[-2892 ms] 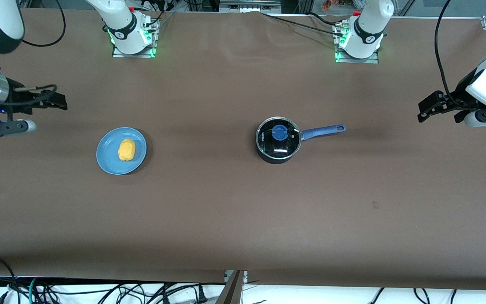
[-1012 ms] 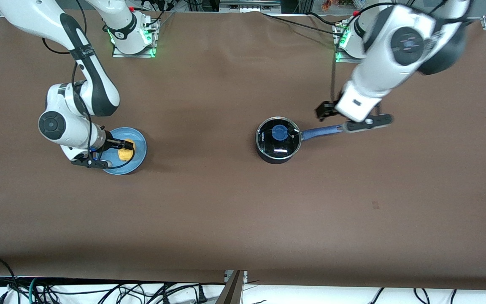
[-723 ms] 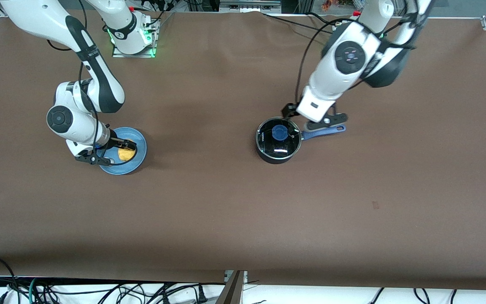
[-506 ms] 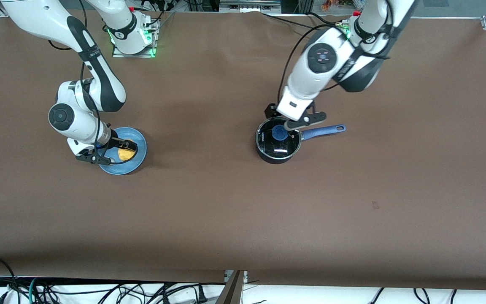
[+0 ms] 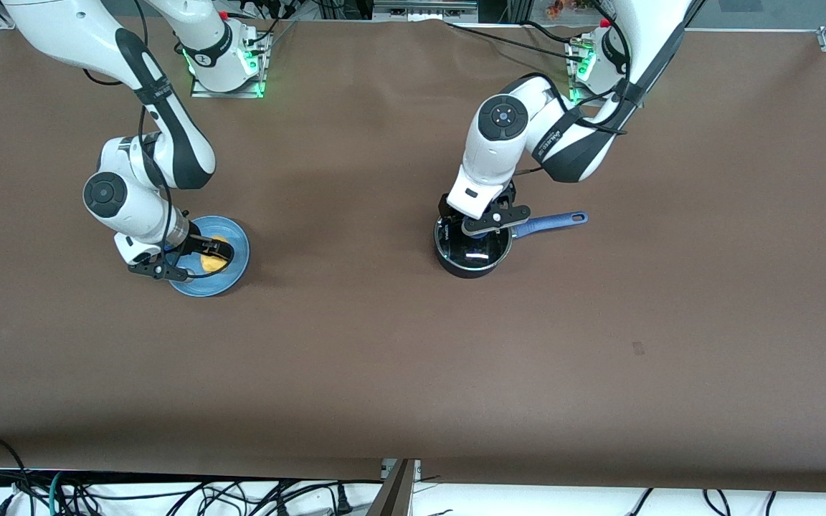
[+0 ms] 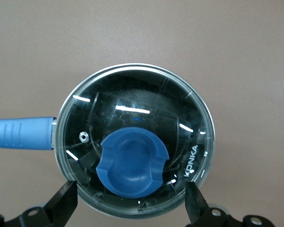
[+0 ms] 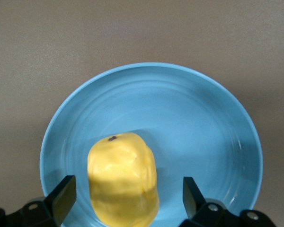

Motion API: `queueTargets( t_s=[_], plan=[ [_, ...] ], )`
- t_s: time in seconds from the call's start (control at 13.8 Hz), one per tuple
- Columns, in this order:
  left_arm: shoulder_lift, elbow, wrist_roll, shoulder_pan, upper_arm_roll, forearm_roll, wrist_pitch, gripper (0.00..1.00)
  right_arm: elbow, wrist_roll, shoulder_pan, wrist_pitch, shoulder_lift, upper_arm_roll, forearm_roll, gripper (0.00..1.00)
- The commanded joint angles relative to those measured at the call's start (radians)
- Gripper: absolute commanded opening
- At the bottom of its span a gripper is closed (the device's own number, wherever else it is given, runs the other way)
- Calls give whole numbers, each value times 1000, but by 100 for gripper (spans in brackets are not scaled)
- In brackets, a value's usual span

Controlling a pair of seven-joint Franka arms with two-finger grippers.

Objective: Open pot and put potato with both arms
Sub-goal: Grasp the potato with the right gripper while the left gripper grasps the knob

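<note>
Pot (image 5: 472, 252), round, black, glass-lidded; potato (image 7: 123, 184), bumpy yellow lump.

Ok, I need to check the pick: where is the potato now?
The potato lies on the blue plate toward the right arm's end of the table, between the open fingers of the right gripper.

potato (image 7: 122, 177) on blue plate (image 7: 199, 118)

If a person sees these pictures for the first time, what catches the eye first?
The small black saucepan with its clear glass lid on, the open left gripper over the blue knob. Toward the right arm's end, the yellow-orange potato lies on a light-blue plate, between the open right gripper's fingers.
</note>
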Motion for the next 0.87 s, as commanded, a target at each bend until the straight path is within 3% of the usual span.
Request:
queueTargets(
  t_s=[0.0, 0.22, 0.43, 0.51, 0.65, 0.8],
  plan=[
    [31, 40, 23, 3, -1, 25, -8, 100, -24, 10, -1, 31, -3, 4, 4, 99],
    [64, 54, 18, -3, 1, 25, -7, 100, -30, 9, 1, 45, 6, 4, 4, 95],
    [71, 57, 25, 3, 3, 39, -7, 98, -32, 9, 2, 46, 6, 4, 4, 52],
    [71, 57, 23, 3, 3, 49, -7, 89, -32, 9, 2, 46, 6, 4, 4, 42],
    [77, 59, 23, 3, 4, 49, -7, 74, -30, 7, 2, 43, 6, 4, 4, 29],
    [91, 79, 25, 3, 4, 49, -11, 73, -24, 1, 2, 40, -1, 9, 4, 25]
  ],
)
